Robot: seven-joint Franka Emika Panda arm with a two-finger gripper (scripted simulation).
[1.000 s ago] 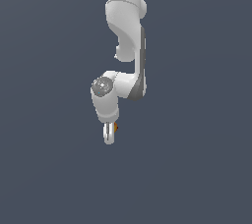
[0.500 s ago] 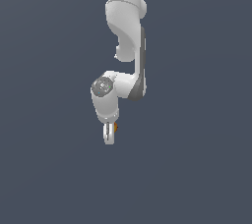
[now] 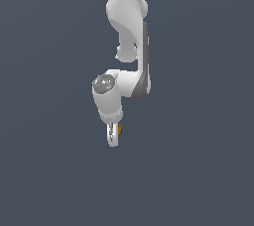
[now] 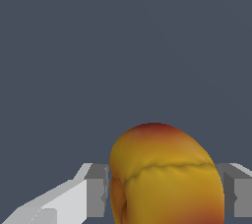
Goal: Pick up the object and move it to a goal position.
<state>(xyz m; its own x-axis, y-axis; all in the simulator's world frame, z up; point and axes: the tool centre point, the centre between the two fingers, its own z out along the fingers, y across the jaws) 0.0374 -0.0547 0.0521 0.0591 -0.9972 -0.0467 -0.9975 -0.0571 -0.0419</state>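
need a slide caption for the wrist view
Yellow-orange fruit with a red blush, clamped between the gripper's grey pads.

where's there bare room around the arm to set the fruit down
In the exterior view the plain grey surface shows nothing on it on either side of the arm and beyond the pincer. The only crowded spot is at the pincer itself, where the fruit sits between the fingers.
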